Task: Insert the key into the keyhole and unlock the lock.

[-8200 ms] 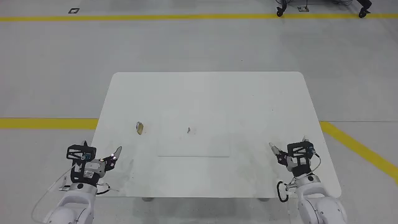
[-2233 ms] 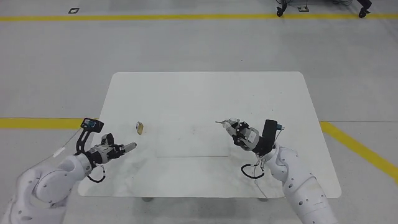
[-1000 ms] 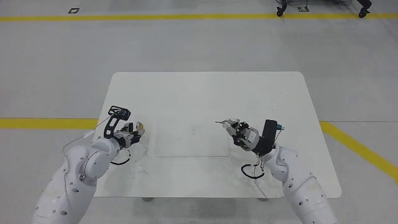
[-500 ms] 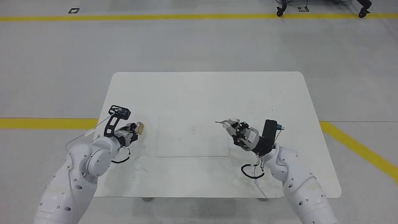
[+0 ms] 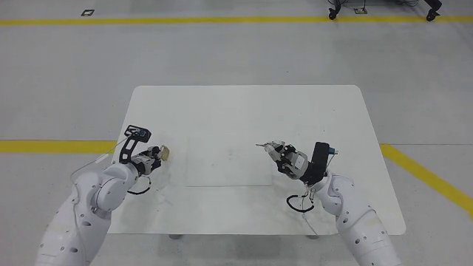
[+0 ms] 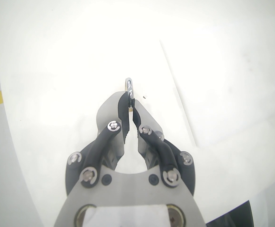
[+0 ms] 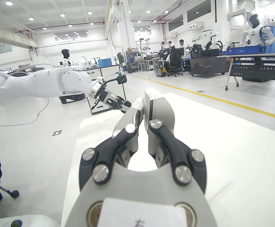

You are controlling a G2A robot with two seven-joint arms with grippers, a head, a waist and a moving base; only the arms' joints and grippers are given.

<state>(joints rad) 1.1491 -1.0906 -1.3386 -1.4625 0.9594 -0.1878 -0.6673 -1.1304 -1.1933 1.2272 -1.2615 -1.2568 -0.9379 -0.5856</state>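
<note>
Two holds are now standing: left fingers (image 6: 123, 111), having just closed, are pinching the lock (image 6: 129, 87) at the left of the surface (image 5: 244, 111); right fingers (image 7: 157, 111) are pinching the key (image 5: 261, 145) aloft, awaiting insertion

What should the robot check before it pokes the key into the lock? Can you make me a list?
1. Lock held tight: ok. The left gripper pinches the lock by its metal loop between its fingers.
2. Key held: ok. The thin key sticks out of the shut right gripper.
3. Key close to the lock: not ok. They are well apart, with bare table between them.
4. Keyhole turned toward the key: cannot tell. The keyhole is hidden.
</note>
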